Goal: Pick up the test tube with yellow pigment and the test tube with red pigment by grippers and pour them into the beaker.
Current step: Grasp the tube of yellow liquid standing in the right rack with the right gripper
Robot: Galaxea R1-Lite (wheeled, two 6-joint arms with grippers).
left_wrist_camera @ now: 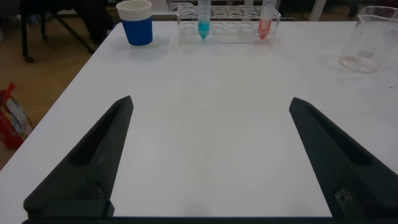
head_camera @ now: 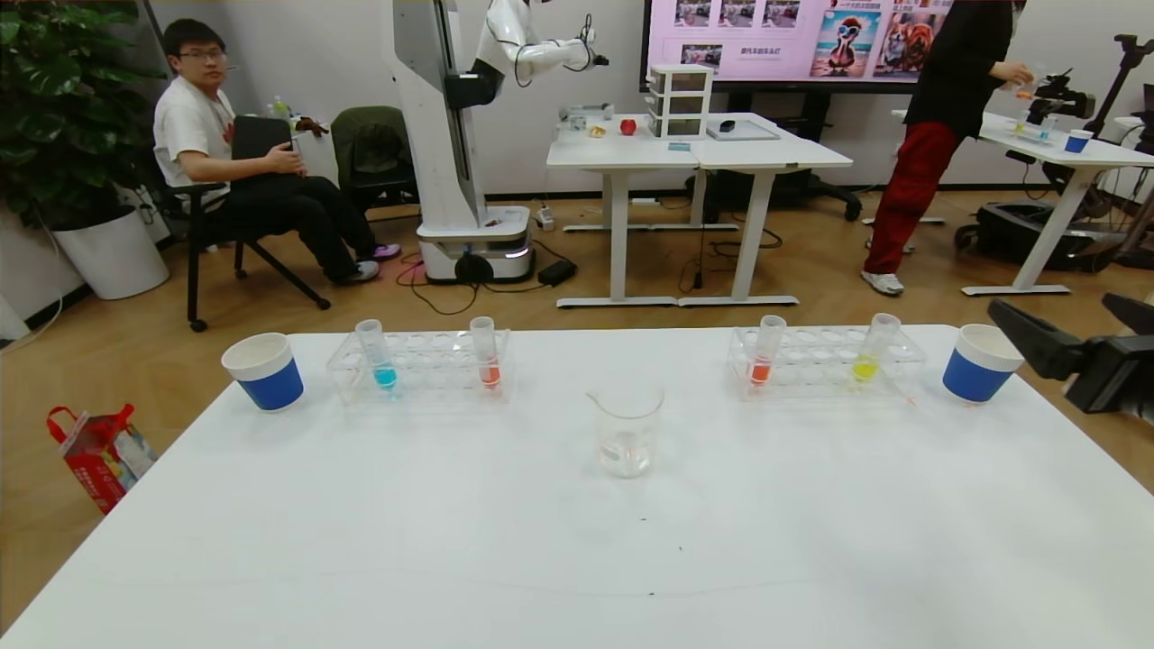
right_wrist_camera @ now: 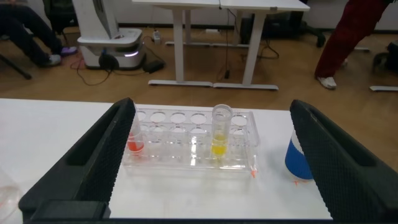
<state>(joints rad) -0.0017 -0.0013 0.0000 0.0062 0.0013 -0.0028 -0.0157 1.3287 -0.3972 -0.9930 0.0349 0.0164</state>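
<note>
Right gripper (head_camera: pixel 1073 329), fingers spread and empty, hovers at three o'clock of the test tube with yellow pigment (head_camera: pixel 873 349); left gripper (left_wrist_camera: pixel 208 155) likewise released above the desk (head_camera: pixel 577 541).

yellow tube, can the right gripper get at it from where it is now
Probably yes. The right gripper is open and faces the yellow tube, which stands upright in its rack with empty holes beside it and nothing between.
</note>
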